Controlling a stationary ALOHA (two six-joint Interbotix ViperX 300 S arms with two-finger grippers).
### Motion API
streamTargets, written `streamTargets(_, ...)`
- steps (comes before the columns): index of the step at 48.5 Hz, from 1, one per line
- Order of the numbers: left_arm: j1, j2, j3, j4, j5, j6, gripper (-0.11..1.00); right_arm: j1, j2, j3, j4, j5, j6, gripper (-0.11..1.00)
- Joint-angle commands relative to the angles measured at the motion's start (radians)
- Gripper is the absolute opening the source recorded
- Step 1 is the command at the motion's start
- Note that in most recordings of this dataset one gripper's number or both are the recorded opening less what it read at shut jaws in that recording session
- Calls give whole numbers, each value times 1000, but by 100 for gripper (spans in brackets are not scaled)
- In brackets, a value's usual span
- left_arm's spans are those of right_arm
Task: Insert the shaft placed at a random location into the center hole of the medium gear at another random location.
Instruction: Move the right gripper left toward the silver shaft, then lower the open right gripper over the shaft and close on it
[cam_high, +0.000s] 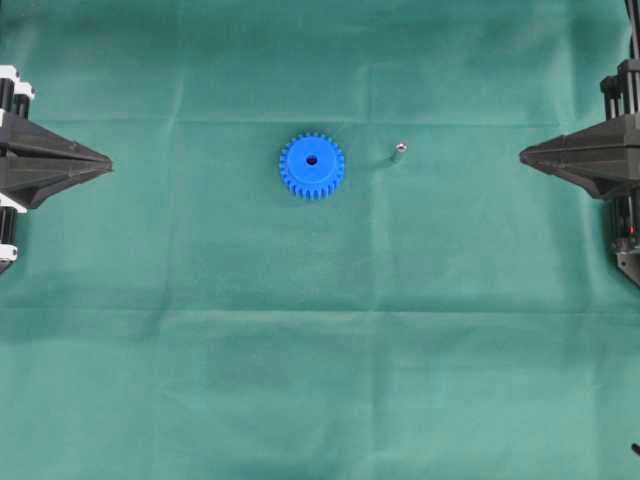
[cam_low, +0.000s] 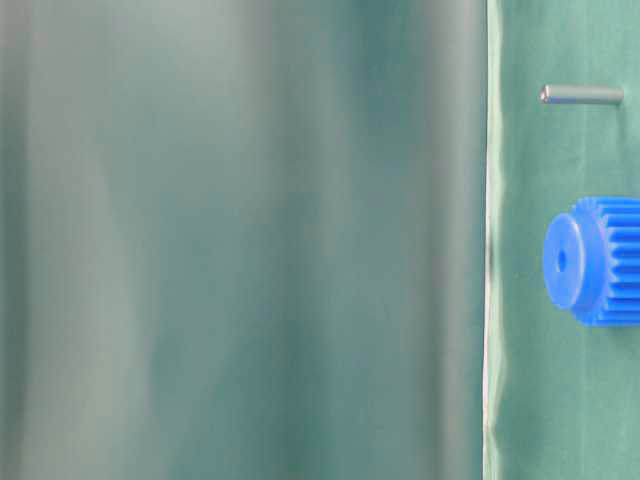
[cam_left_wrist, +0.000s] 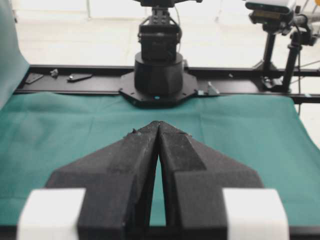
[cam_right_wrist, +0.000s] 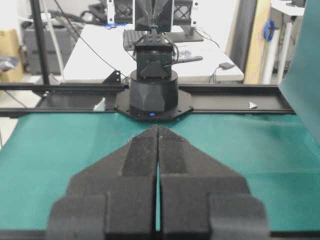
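Observation:
The medium gear (cam_high: 311, 165), bright blue and toothed, lies flat on the green cloth, its center hole (cam_high: 311, 160) dark in the raised hub. The shaft (cam_high: 397, 154), a tiny silver pin, stands a short way to the gear's right. The table-level view shows the gear (cam_low: 598, 261), its center hole (cam_low: 561, 260) and the shaft (cam_low: 582, 95) at its right edge. My left gripper (cam_high: 108, 161) waits at the far left, shut and holding nothing, its tips meeting in the left wrist view (cam_left_wrist: 158, 123). My right gripper (cam_high: 523, 155) sits at the far right, shut and holding nothing (cam_right_wrist: 157, 127).
Green cloth (cam_high: 320, 350) covers the whole table. The right arm's base (cam_left_wrist: 158, 75) stands on a black rail at the far end in the left wrist view, and the left arm's base (cam_right_wrist: 152, 95) does so in the right wrist view. A blurred green curtain (cam_low: 240, 240) fills most of the table-level view.

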Motion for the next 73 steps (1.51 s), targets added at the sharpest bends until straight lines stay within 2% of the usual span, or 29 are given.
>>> streamTargets(1,-2,9,-32,17,0,3,0,-8,6,-17,-5,5,2,1)
streamTargets(15,-2,5,-32,17,6,2,0,-58,52,-12,-5,18,-2,1)
streamTargets(23,-2,5,-31,18,8,2,0,-89,124,-2,-5,-11,-9,3)
streamTargets(28,-2,6,-32,17,8,2,0,-126,198,5,-3,-40,-8,22)
streamTargets(37,-2,9,-29,17,9,-3,0,-190,410,6,-5,-150,-15,78)
streamTargets(40,-2,9,-29,17,9,-3,0,-201,497,6,-5,-215,-17,88)
streamTargets(45,-2,9,-29,17,11,-3,0,-215,614,6,-3,-302,-17,80)
streamTargets(54,-2,11,-28,17,12,0,0,-230,793,-9,11,-420,-17,81)
streamTargets(73,-2,12,-26,17,18,-2,0,-239,1046,-78,41,-486,-17,80)
